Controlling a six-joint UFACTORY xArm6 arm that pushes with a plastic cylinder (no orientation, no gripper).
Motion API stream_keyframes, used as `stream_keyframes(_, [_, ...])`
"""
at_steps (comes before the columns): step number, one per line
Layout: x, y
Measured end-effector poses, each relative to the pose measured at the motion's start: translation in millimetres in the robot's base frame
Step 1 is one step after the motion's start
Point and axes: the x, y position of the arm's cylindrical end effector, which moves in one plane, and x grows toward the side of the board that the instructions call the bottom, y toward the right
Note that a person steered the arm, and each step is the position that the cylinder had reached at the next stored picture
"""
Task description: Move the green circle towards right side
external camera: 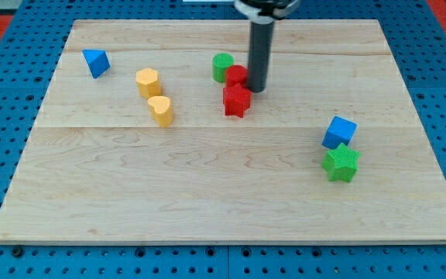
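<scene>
The green circle [222, 67] stands on the wooden board [207, 186], above the middle. A red round block [236, 76] touches its right side, and a red star block [237, 101] sits just below that. My tip [256, 90] rests on the board right of the red round block, touching or almost touching it, and about 45 pixels right of the green circle. The rod rises straight to the view's top.
A blue triangle [95, 62] lies at the upper left. A yellow hexagon [148, 81] and a yellow heart [161, 110] sit left of the middle. A blue cube [339, 132] and a green star [341, 163] sit at the right.
</scene>
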Motion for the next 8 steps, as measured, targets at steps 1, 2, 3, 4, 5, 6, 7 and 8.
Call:
stream_keyframes(1, [7.2, -53.6])
stream_keyframes(2, [4.6, -67.4])
stream_keyframes(3, [-14.1, -95.0])
stream_keyframes(4, [-54.1, -133.2])
stream_keyframes(5, [-89.5, -105.3])
stream_keyframes(6, [-57.5, -50.3])
stream_keyframes(7, [-52.4, 7.0])
stream_keyframes(8, [-52.8, 14.6])
